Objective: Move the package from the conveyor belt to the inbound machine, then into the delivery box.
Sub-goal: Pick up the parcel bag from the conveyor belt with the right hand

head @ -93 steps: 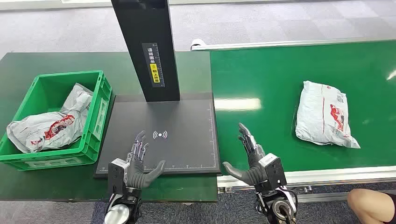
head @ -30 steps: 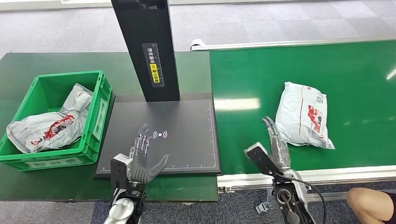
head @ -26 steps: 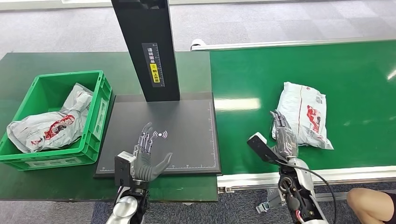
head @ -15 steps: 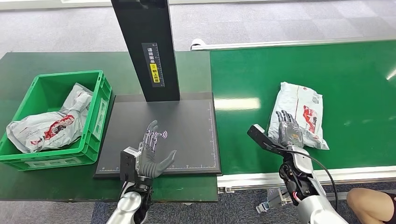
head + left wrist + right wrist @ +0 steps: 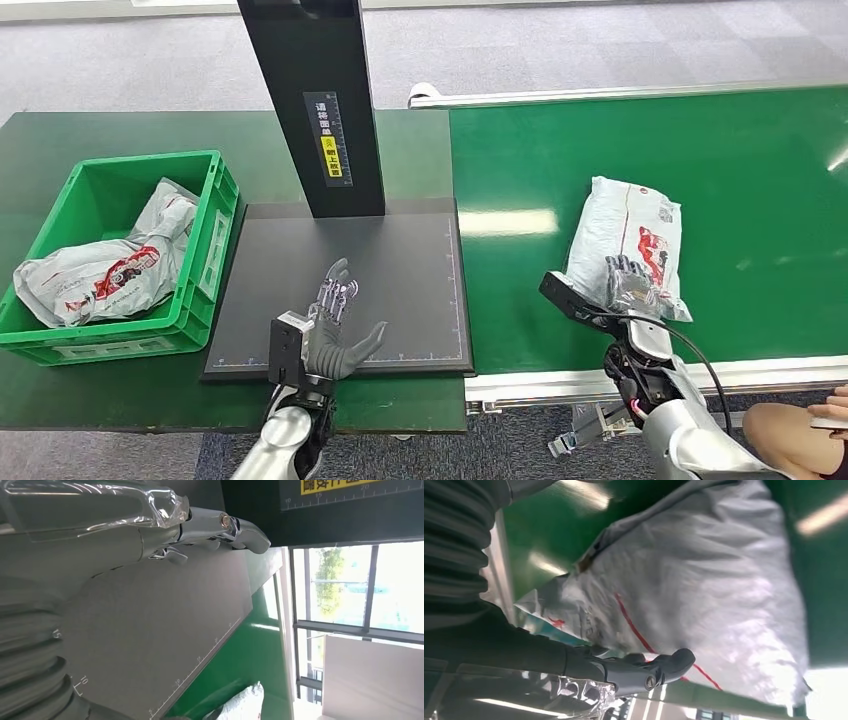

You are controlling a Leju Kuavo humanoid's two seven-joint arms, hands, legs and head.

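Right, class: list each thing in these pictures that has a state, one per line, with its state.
package: flat on the conveyor belt, not lifted
right hand: over the package's near end, grasp unclear
left hand: open, fingers spread above the inbound machine
delivery box: open-topped, holding grey packages

The setting is a parcel-sorting station in a logistics or warehouse test area. A green conveyor belt (image 5: 700,150) with a metal side rail runs beside a dark green desk (image 5: 120,135). On the desk stands an inbound scanning machine (image 5: 345,280): a black pad with ruler markings and a black upright column. A green plastic crate (image 5: 205,240) holds grey courier bags (image 5: 100,275). Grey carpet tiles (image 5: 600,45) cover the floor.
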